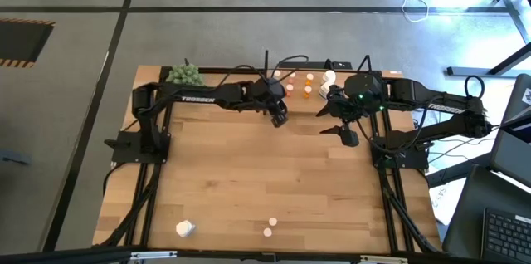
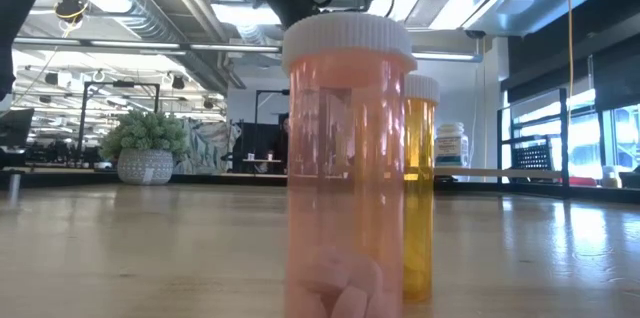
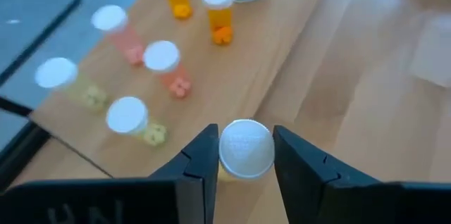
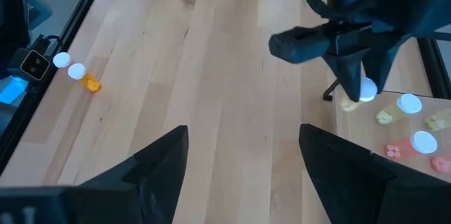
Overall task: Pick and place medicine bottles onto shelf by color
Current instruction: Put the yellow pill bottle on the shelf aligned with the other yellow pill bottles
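You can read TROSSEN on the left arm. Your left gripper (image 3: 245,155) clamps a white-capped yellowish bottle (image 3: 245,148) just beside the shelf (image 3: 282,55); your right gripper (image 4: 243,157) hangs released nearby.

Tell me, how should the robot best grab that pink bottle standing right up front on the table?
Probably by its white cap, coming straight down from above. The pink bottle stands upright, and an orange bottle stands close behind it, so a side approach looks crowded. The cap is round, and jaws could close around it.
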Tool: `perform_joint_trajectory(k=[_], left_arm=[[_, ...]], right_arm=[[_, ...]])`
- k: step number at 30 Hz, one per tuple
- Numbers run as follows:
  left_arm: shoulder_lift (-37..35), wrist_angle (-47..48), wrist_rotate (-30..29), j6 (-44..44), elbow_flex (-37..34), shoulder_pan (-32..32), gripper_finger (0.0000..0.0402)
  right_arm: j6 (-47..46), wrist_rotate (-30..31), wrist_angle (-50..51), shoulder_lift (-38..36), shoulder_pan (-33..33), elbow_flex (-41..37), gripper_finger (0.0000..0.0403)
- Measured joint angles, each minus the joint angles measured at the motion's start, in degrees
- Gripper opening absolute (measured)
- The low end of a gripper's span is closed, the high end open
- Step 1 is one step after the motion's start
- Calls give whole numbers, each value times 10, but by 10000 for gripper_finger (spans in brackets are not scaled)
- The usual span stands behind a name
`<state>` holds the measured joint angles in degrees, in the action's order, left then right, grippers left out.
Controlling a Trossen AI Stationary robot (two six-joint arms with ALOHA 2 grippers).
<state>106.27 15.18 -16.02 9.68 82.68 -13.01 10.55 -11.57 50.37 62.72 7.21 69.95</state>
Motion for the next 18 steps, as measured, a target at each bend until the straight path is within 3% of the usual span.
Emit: perform_joint_trajectory(k=[7, 13, 18], left_arm=[[3, 0, -41, 53, 0, 1, 102], [3, 4, -76, 159, 0, 7, 102], [3, -1, -135, 201, 0, 36, 102]], right_arm=[[0, 1, 0, 0, 0, 0, 273], [1, 1, 0, 0, 0, 0, 273], [2, 1, 0, 0, 0, 0, 273]])
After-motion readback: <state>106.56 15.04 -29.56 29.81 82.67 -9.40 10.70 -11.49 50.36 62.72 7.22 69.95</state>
